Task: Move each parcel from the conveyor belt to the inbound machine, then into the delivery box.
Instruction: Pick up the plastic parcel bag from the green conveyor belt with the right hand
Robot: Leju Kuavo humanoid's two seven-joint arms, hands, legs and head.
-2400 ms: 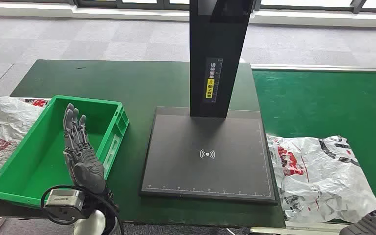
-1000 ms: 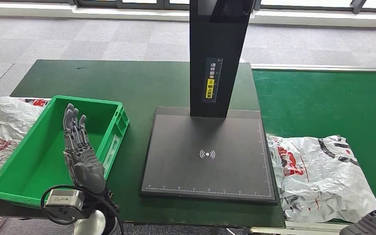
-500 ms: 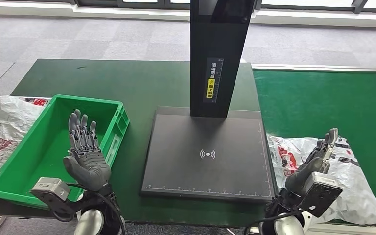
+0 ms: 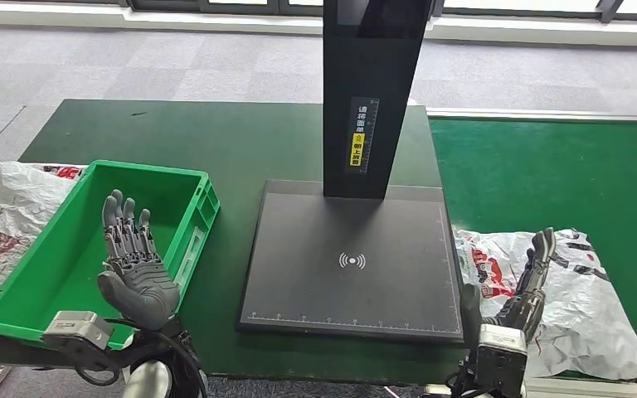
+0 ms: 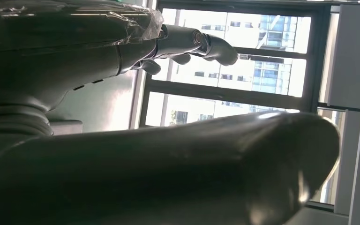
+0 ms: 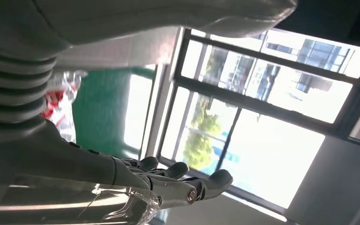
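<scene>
Since the earlier frames, your right hand (image 4: 533,278) is lowering farther into the head view from the lower right and is now standing over the near edge of the white parcel (image 4: 547,303), while your left hand (image 4: 133,261) is drifting slightly toward you in front of the green delivery box (image 4: 184,179). Both hands are empty, fingers spread and pointing up and away from you; the wrist views are showing the same extended fingers against bright windows. You are looking at the parcel lying flat on the green conveyor belt (image 4: 547,166), just beside the right edge of the inbound machine (image 4: 352,261), whose dark scanning plate is carrying nothing. The parcel is a crumpled white plastic bag with red and black print; its long axis is running roughly from the machine's side out toward the lower right, with the red-printed end pointing at the machine. The delivery box is sitting left of the machine with no parcel inside. Another crumpled white bag (image 4: 0,215) is lying to the left of the box. By the look of it, this parcel's cycle is only starting: grasping, placing on the plate, and moving into the box are all waiting.
</scene>
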